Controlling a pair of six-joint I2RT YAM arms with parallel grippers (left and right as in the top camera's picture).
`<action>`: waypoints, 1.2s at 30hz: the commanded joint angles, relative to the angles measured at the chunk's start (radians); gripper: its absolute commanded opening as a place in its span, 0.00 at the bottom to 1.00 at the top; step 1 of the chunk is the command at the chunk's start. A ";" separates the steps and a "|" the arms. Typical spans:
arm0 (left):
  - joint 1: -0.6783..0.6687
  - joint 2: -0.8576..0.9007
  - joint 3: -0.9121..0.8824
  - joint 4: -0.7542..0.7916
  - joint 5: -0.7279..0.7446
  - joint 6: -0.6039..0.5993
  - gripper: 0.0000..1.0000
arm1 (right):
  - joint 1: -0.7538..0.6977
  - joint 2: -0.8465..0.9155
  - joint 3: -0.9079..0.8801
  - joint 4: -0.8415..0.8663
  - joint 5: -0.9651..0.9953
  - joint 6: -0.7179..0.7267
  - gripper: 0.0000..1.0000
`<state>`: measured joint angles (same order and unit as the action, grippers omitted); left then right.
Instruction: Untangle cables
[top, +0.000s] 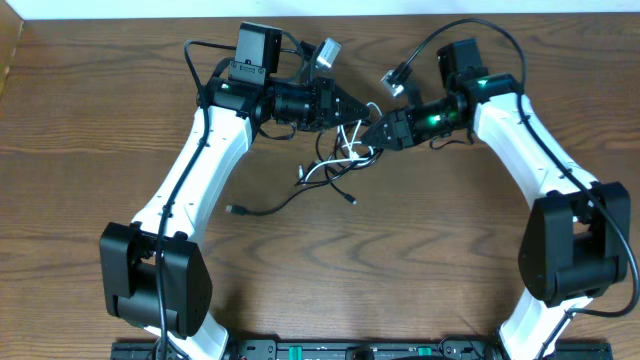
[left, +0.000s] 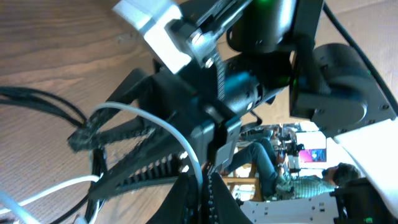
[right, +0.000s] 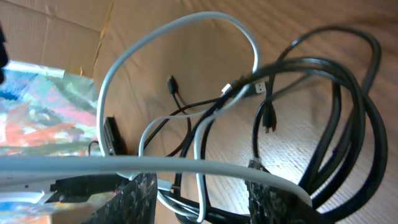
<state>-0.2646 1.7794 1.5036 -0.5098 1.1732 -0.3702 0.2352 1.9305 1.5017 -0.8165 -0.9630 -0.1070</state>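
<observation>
Overhead first: both arms meet at the far middle of the table (top: 430, 270), the left gripper (top: 352, 106) and right gripper (top: 376, 131) just beside each other above the cables (top: 335, 168), which sit knotted in one clump, with a black cord (top: 275, 207) trailing to the near left. From the left wrist, the jaws are closed, and they look to be pinching the white cable (left: 163, 127), though the contact is hard to see. From the right wrist, the jaws stand apart with that white strand lying across the gap and black loops (right: 339, 118) crowding the right. My read: early going, nothing is separated yet.
</observation>
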 joint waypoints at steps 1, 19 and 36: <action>0.002 0.010 0.006 0.031 -0.007 -0.053 0.08 | 0.019 0.030 -0.002 0.001 -0.039 -0.014 0.43; 0.006 0.010 0.006 0.333 0.032 -0.408 0.07 | 0.108 0.165 -0.007 0.015 0.451 0.208 0.24; 0.230 0.004 0.018 1.473 0.139 -1.296 0.07 | 0.090 0.175 -0.018 -0.026 0.673 0.320 0.47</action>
<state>-0.0746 1.8004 1.4952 0.9512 1.2823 -1.5116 0.3309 2.0880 1.4906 -0.8413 -0.3191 0.2028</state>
